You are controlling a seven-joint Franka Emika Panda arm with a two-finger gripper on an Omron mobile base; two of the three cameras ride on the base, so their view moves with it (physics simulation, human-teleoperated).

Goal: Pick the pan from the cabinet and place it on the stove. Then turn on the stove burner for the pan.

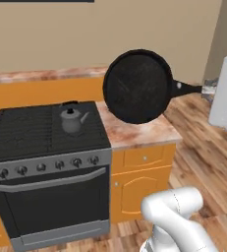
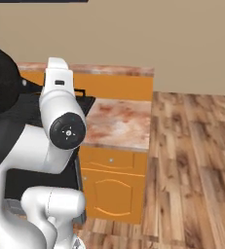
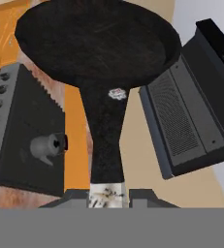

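The gripper (image 3: 108, 196) was clenched on the handle of the pan (image 1: 137, 86), which hung tilted in the air right of the stove (image 1: 31, 130), above the countertop (image 1: 139, 130)

Pan (image 1: 137, 86) held in air right of the stove (image 1: 24, 133), above countertop (image 1: 139, 132); kettle (image 1: 72, 119) on stove
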